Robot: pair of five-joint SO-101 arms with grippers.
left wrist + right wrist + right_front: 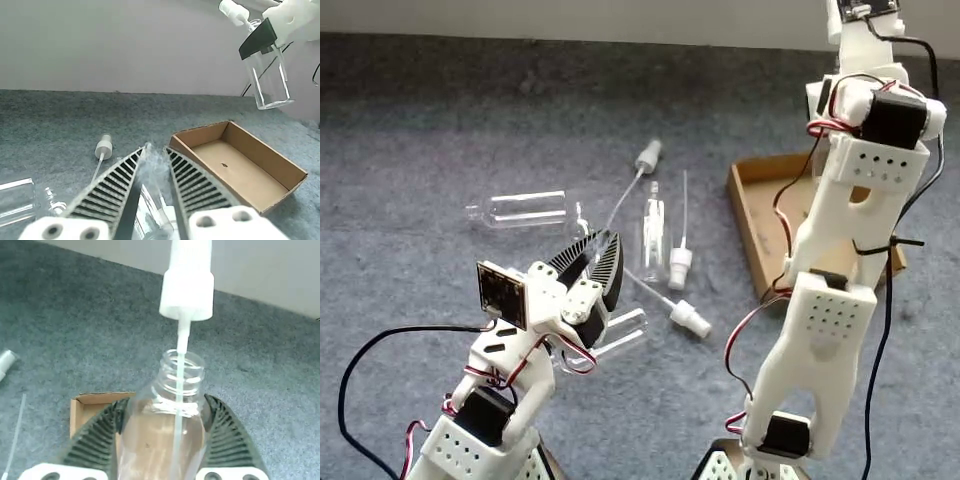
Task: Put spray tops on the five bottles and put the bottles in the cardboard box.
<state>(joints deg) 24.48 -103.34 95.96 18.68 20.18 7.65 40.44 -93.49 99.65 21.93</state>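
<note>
Your right gripper [165, 405] is clamping a clear bottle [162, 440], its spray top [187, 285] sitting loose; your left gripper's [156, 149] grip I cannot tell.

Left pincer [156, 149], right pincer [163, 405], both clasped.

Cardboard box [745, 225] right of spray tops [681, 262]; bottle [517, 210] far left; second bottle [625, 330] seemingly under left gripper [608, 240].

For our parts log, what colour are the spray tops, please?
White, clearest on the spray top in the right wrist view.
</note>
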